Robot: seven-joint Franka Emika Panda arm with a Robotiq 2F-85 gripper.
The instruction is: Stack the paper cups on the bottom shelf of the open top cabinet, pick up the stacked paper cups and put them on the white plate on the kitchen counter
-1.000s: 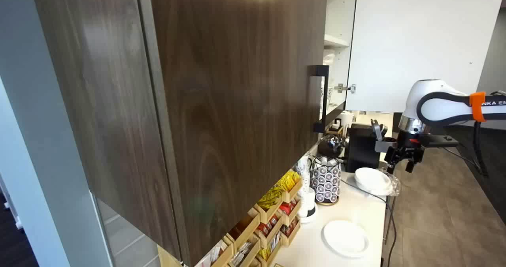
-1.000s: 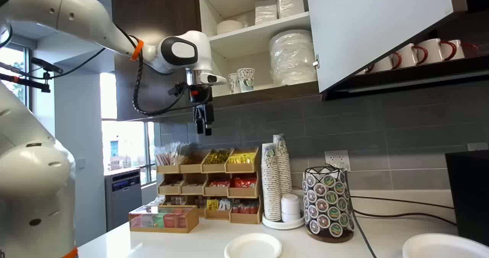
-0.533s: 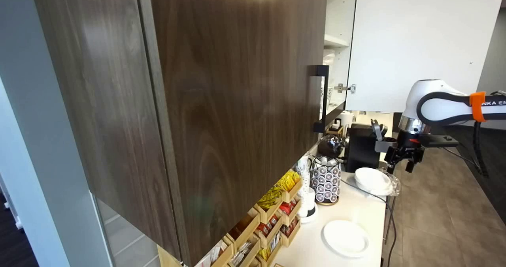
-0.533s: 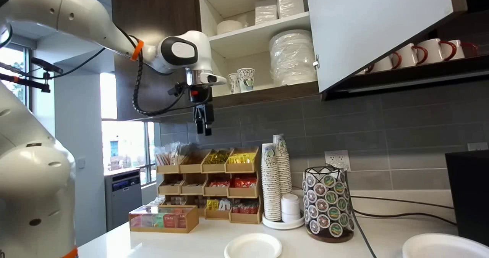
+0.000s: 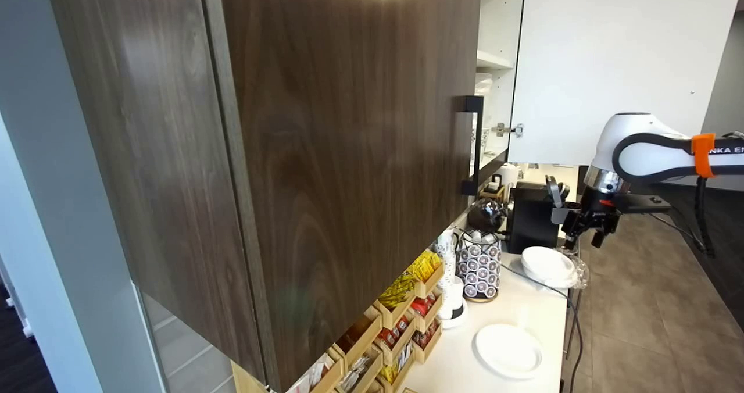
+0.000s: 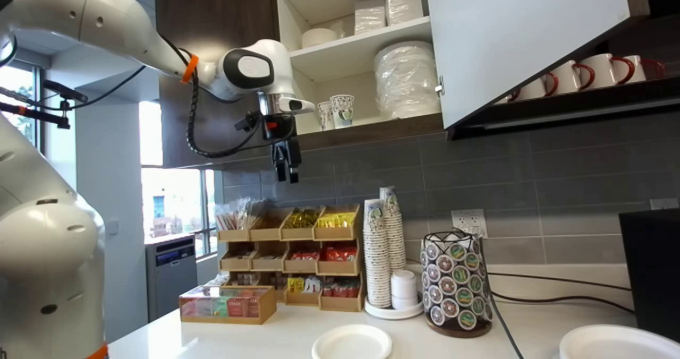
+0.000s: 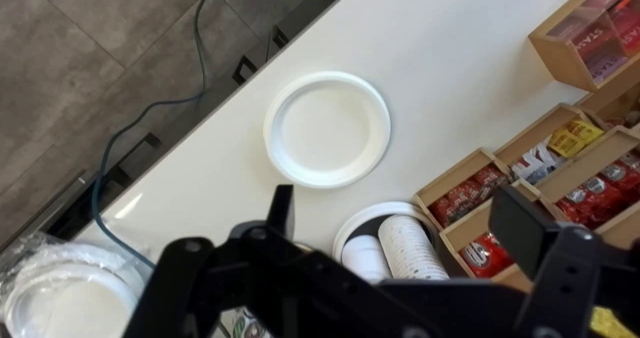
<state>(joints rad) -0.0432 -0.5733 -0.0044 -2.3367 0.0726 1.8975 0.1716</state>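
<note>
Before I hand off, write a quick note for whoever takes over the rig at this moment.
Gripper: open, holding nothing, pointing roughly downward.
Cups: two patterned ones, side by side on the bottom shelf of the open cabinet. Likely not the tall cup stacks down at counter level.
Plate: on the counter, no cups on it.
Done: the cabinet is open; the cups look separate, so no stacking shows.
Left: nest the cups, pick up the stack, set it on the plate.
</note>
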